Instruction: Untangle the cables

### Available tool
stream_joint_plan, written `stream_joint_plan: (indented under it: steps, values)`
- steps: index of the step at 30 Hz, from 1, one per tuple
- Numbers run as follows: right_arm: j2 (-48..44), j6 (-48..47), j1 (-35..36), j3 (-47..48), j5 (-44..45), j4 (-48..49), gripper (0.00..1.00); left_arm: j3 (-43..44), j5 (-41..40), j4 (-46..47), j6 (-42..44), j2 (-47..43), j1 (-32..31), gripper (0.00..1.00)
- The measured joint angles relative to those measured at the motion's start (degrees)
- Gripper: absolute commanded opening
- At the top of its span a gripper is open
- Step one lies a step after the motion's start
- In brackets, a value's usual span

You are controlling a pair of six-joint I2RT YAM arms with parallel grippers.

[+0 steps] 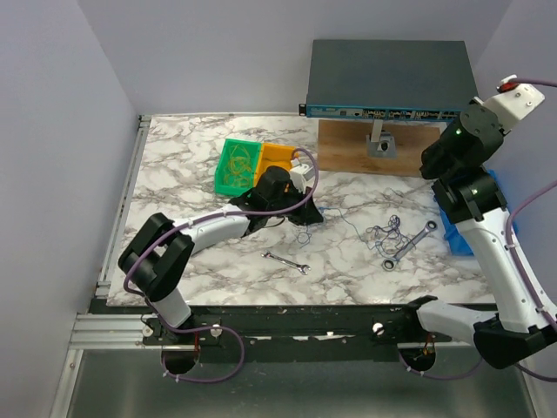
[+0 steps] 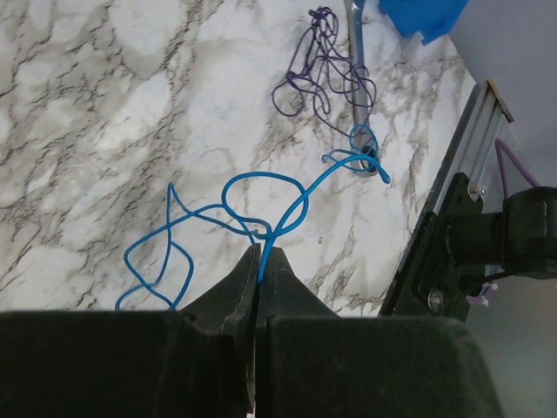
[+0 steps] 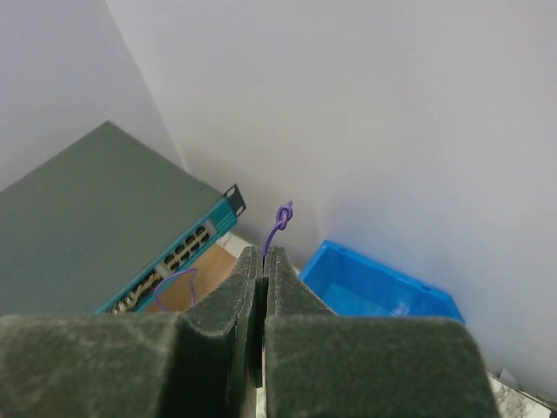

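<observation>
In the left wrist view my left gripper [image 2: 259, 254] is shut on a thin blue cable [image 2: 261, 196] that lies in loose loops on the marble table [image 2: 104, 104]. A clump of thin purple cable [image 2: 322, 74] lies farther off, and the blue cable reaches it. From above, the left gripper [image 1: 305, 213] is low at mid-table and the cable clump [image 1: 387, 233] is to its right. My right gripper [image 3: 264, 252] is raised high at the right [image 1: 480, 120], shut on a thin purple cable [image 3: 277, 228] whose knotted end sticks up past the fingertips. Yellow or orange wires do not show on the table.
A large wrench [image 1: 409, 246] lies beside the clump and a small wrench [image 1: 287, 263] at front centre. A green bin [image 1: 237, 165] and an orange bin [image 1: 278, 157] stand behind the left gripper. A blue bin [image 1: 452, 228] is at the right edge. A network switch [image 1: 392, 78] stands on a wooden board [image 1: 348, 148].
</observation>
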Motion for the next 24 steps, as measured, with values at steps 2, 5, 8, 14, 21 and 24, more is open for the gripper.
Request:
stream_joint_plan:
  steps: [2,5,8,14,21,24]
  values:
    - [0.9,-2.1,-1.7,0.3,0.5,3.4,0.01,0.0,-0.1,0.5,0.8,-0.9,-1.1,0.0]
    - [2.6,-4.6,-5.1,2.5,0.6,7.4,0.01,0.0,-0.3,0.5,1.8,-1.1,-2.3,0.0]
    - [4.3,-6.0,-9.9,4.6,0.4,9.6,0.01,0.0,-0.5,0.3,2.7,-1.1,-3.1,0.0]
    - [8.6,-6.8,-20.1,7.2,-0.4,12.0,0.01,0.0,-1.8,-0.2,4.5,-1.1,-4.7,0.0]
    - [12.9,2.1,-30.7,2.4,-3.3,10.3,0.01,0.5,-3.7,-1.3,7.0,-1.1,-7.3,0.0]
    - [14.4,9.4,-33.4,-1.8,-5.7,7.5,0.01,1.4,-4.0,-1.7,7.7,-1.0,-7.9,0.0]
